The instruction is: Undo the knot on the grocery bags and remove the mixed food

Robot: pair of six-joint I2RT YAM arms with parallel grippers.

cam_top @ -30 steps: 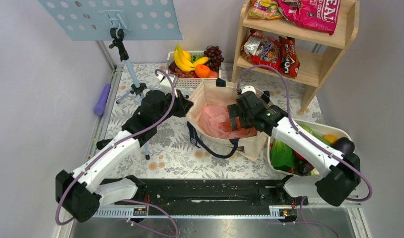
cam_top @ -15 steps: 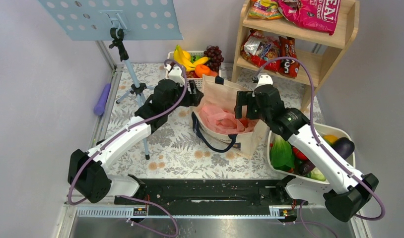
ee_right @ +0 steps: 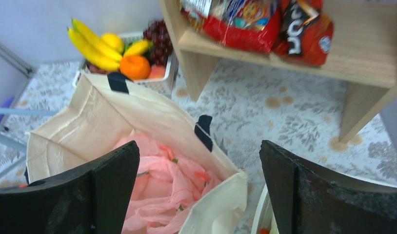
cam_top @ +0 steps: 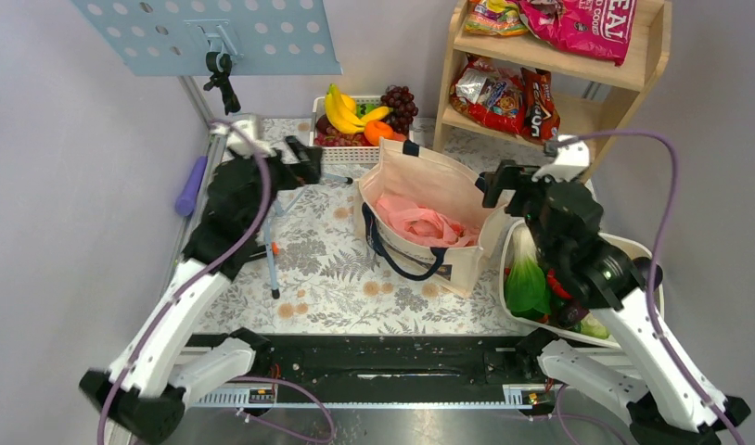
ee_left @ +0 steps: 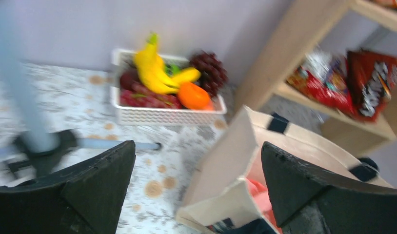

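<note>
— Where does the grocery bag stand?

— The cream tote [cam_top: 429, 218] sits near the table's [cam_top: 337, 287] middle, mouth gaping, between the fruit basket [cam_top: 355, 139] at the back and the white tub of vegetables [cam_top: 578, 287] at the right edge. A pink plastic bag [cam_top: 420, 224] lies crumpled inside it. Whether a knot holds it shut I cannot tell; no food shows loose in the tote.

— And the arms?

— Both raised clear of the tote. The left gripper [cam_top: 304, 158] hangs over the far-left part of the table beside the music stand's tripod [cam_top: 262, 181], fingers spread wide, nothing between them. The right gripper [cam_top: 499, 181] is poised just beyond the tote's right rim — its fingers equally parted and bare, as its wrist view shows, looking across at the pink plastic [ee_right: 162, 185].

— What would good work look like here?

— My guess: if a knot remains, one claw should pin the plastic low while the other takes a single loose tail and draws it out — not a fistful, which would only tighten things or lift the tote.
</note>
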